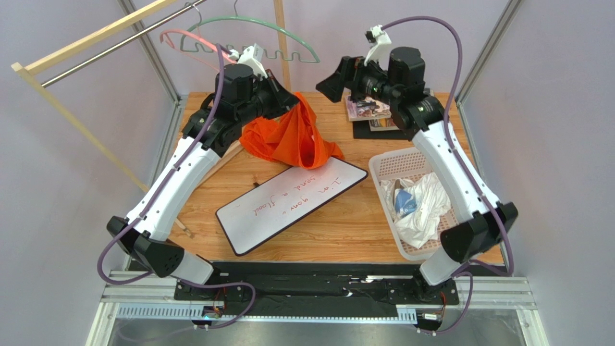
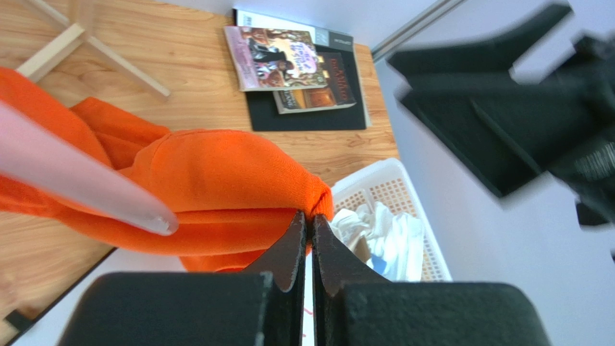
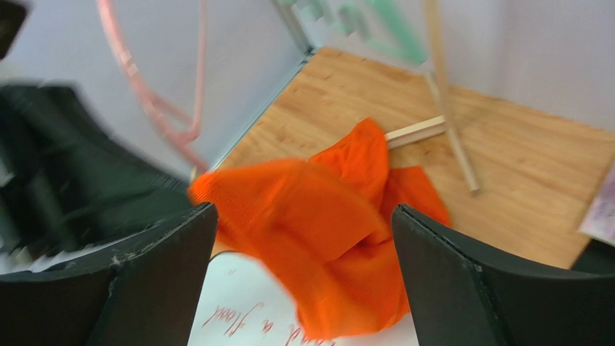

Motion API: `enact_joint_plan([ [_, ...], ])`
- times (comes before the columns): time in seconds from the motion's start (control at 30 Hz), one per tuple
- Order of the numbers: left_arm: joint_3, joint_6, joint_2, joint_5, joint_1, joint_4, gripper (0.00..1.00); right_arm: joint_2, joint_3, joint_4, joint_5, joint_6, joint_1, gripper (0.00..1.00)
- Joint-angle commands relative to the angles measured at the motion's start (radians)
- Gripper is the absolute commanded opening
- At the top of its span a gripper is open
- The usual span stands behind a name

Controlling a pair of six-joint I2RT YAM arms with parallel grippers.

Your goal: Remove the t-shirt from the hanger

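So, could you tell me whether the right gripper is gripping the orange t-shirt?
No, the right gripper is wide open, with the orange t-shirt close in front of it.

Pale lilac walls (image 1: 556, 108) close round a wooden table (image 1: 346, 216), grey metal posts (image 1: 151, 49) rising at its far corners and a wooden clothes rack (image 1: 72, 45) leaning at the left.

wooden table (image 1: 354, 216) | whiteboard (image 1: 289, 202) at centre | white basket (image 1: 376, 173) right | magazines (image 1: 368, 109) on black mat (image 2: 317, 119), far edge
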Motion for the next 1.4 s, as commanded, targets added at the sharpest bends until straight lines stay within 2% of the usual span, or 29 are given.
enact_joint_plan([
  [0.0, 0.081, -0.074, 0.022, 0.105, -0.001, 0.081, 0.00, -0.121, -0.171, 0.048, -0.152, -0.033, 0.026, 1.00],
  [0.1, 0.130, -0.112, 0.048, 0.148, -0.003, 0.086, 0.00, -0.195, -0.269, 0.076, -0.168, -0.105, 0.069, 1.00],
  [0.23, 0.205, -0.151, 0.077, 0.217, -0.003, 0.095, 0.00, -0.244, -0.368, 0.111, -0.088, -0.123, 0.097, 1.00],
  [0.37, 0.216, -0.192, 0.085, 0.252, -0.011, 0.112, 0.00, -0.276, -0.449, 0.211, 0.001, -0.126, 0.117, 1.00],
  [0.47, 0.219, -0.210, 0.080, 0.268, -0.014, 0.130, 0.00, -0.272, -0.466, 0.253, 0.061, -0.130, 0.135, 1.00],
  [0.53, 0.231, -0.220, 0.082, 0.275, -0.014, 0.132, 0.00, -0.267, -0.472, 0.262, 0.157, -0.134, 0.150, 1.00],
  [0.7, 0.239, -0.252, 0.083, 0.288, -0.015, 0.152, 0.00, -0.232, -0.464, 0.317, 0.205, -0.131, 0.196, 1.00],
  [0.77, 0.243, -0.258, 0.085, 0.298, -0.015, 0.163, 0.00, -0.215, -0.458, 0.328, 0.266, -0.130, 0.218, 0.97],
  [0.8, 0.243, -0.258, 0.083, 0.300, -0.015, 0.164, 0.00, -0.206, -0.454, 0.323, 0.291, -0.114, 0.221, 0.87],
  [0.87, 0.246, -0.250, 0.080, 0.300, -0.015, 0.163, 0.00, -0.188, -0.420, 0.287, 0.354, -0.096, 0.221, 0.75],
  [0.93, 0.245, -0.240, 0.069, 0.286, -0.015, 0.155, 0.00, -0.160, -0.382, 0.265, 0.395, -0.090, 0.221, 0.51],
  [0.97, 0.242, -0.227, 0.063, 0.283, -0.015, 0.152, 0.00, -0.152, -0.366, 0.244, 0.407, -0.093, 0.219, 0.39],
  [1.0, 0.242, -0.221, 0.062, 0.275, -0.015, 0.140, 0.00, -0.142, -0.356, 0.234, 0.449, -0.093, 0.221, 0.13],
  [1.03, 0.239, -0.215, 0.057, 0.271, -0.015, 0.135, 0.00, -0.138, -0.345, 0.227, 0.463, -0.096, 0.215, 0.03],
  [1.13, 0.222, -0.186, 0.042, 0.243, -0.015, 0.109, 0.09, -0.131, -0.285, 0.195, 0.515, -0.096, 0.189, 0.00],
  [1.17, 0.214, -0.172, 0.033, 0.237, -0.014, 0.106, 0.19, -0.128, -0.245, 0.175, 0.516, -0.096, 0.175, 0.00],
  [1.27, 0.188, -0.158, 0.017, 0.223, -0.012, 0.097, 0.32, -0.115, -0.121, 0.115, 0.510, -0.097, 0.124, 0.00],
  [1.37, 0.190, -0.143, 0.020, 0.225, -0.011, 0.095, 0.38, -0.112, -0.029, 0.070, 0.504, -0.114, 0.081, 0.00],
])
